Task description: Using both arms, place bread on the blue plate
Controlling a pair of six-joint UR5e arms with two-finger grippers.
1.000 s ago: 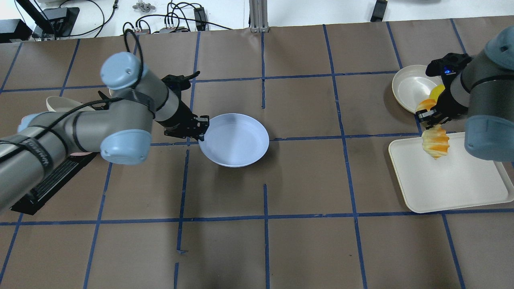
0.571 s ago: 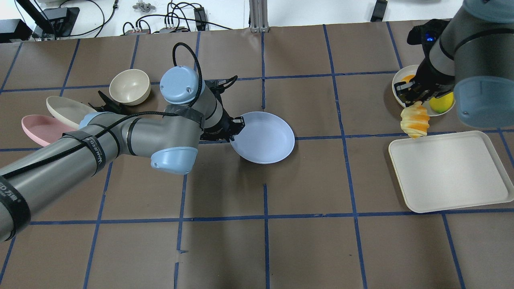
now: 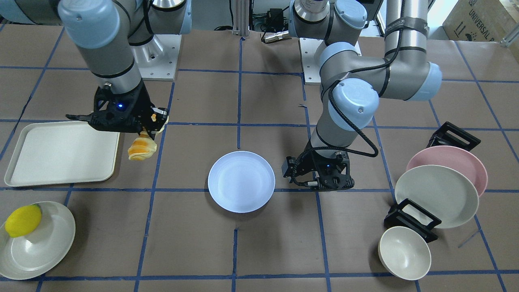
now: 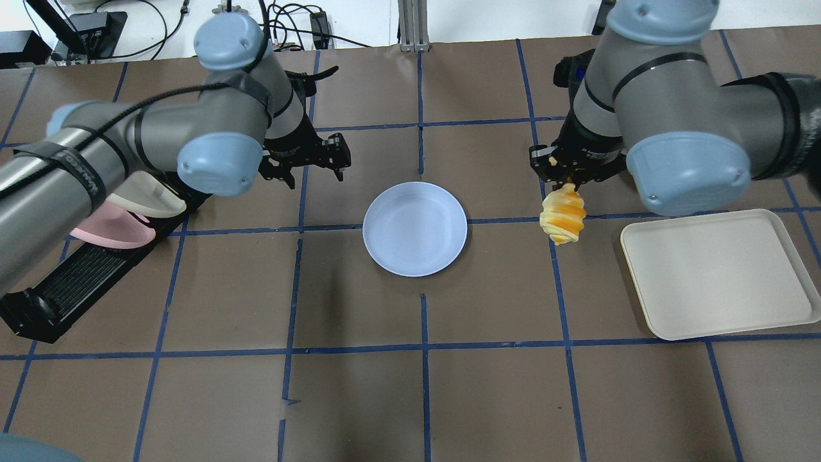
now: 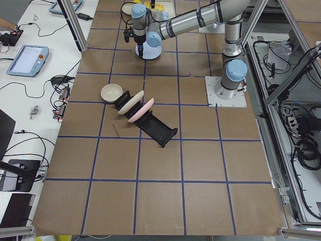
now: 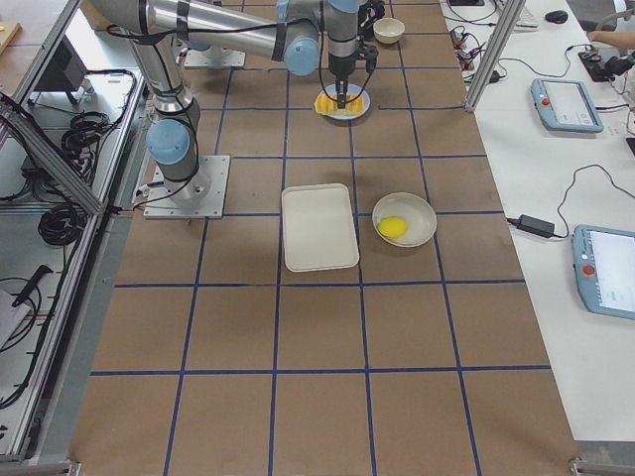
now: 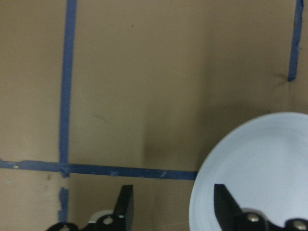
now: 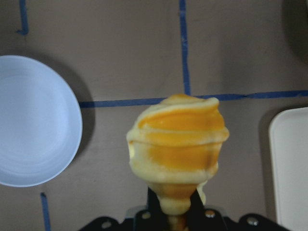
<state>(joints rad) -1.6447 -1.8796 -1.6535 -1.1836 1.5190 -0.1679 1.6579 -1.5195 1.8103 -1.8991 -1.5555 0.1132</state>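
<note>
The blue plate [image 4: 415, 229] lies flat on the brown table near the middle; it also shows in the front view [image 3: 241, 181]. My left gripper [image 4: 312, 168] is open and empty, above the table just beyond the plate's far-left rim. In the left wrist view its fingers [image 7: 125, 207] stand apart with table and the plate's left rim between them, and the plate [image 7: 260, 168] lies at the lower right. My right gripper [image 4: 566, 172] is shut on one end of the bread [image 4: 562, 218], which hangs down above the table to the right of the plate. In the right wrist view the bread [image 8: 178, 142] fills the centre.
A cream tray [image 4: 718, 273] lies at the right. In the front view a lemon [image 3: 22, 221] sits on a cream plate [image 3: 48, 247]. A pink plate [image 3: 450, 158], a cream plate [image 3: 436, 194] and a bowl [image 3: 404, 252] stand by a black rack on my left.
My left gripper has let go of the blue plate and drawn back from its rim; the plate now rests nearer the middle. My right arm has carried the bread leftwards, off the tray side towards the plate.
</note>
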